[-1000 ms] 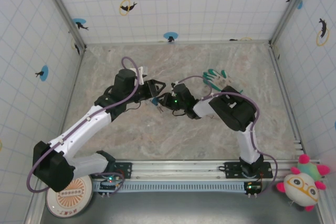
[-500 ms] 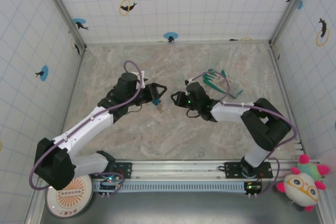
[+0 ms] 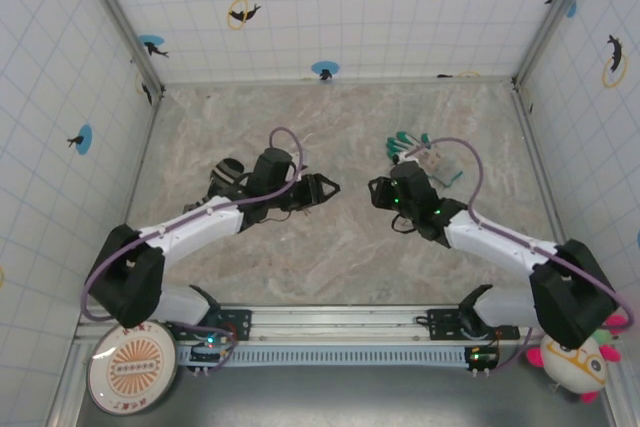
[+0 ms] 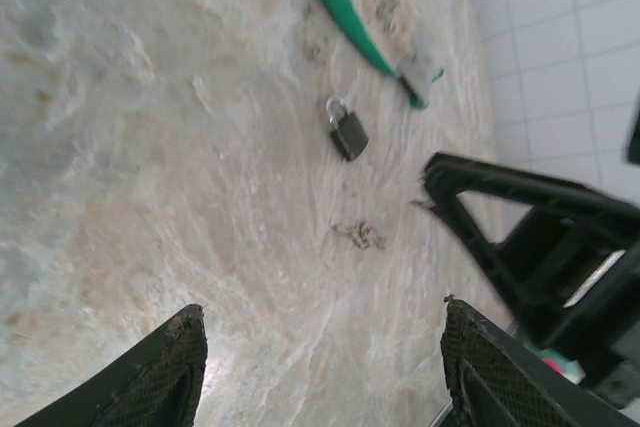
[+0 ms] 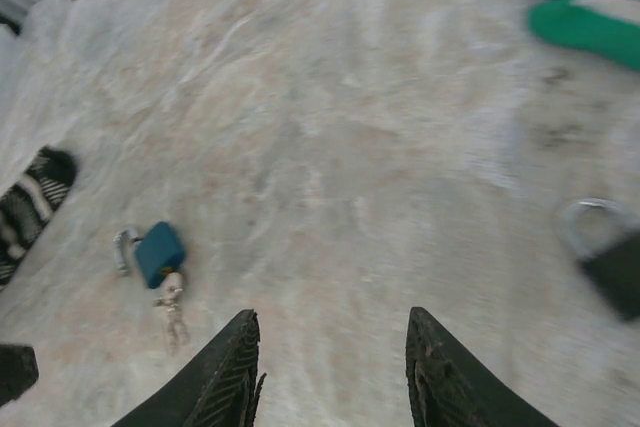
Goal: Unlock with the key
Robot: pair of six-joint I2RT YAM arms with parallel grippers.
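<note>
Though blurred in the right wrist view, the key (image 5: 172,309) lies on the table (image 5: 380,147), touching the lower end of the blue padlock (image 5: 160,252); whether it sits in the keyhole cannot be told. A dark padlock (image 5: 612,259) is cut off by the frame. Left gripper (image 4: 322,309) gapes wide, right gripper (image 5: 332,314) narrower, both empty.

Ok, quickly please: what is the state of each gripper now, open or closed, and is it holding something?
Left gripper: open, nothing between the fingers.
Right gripper: open, nothing between the fingers.
</note>
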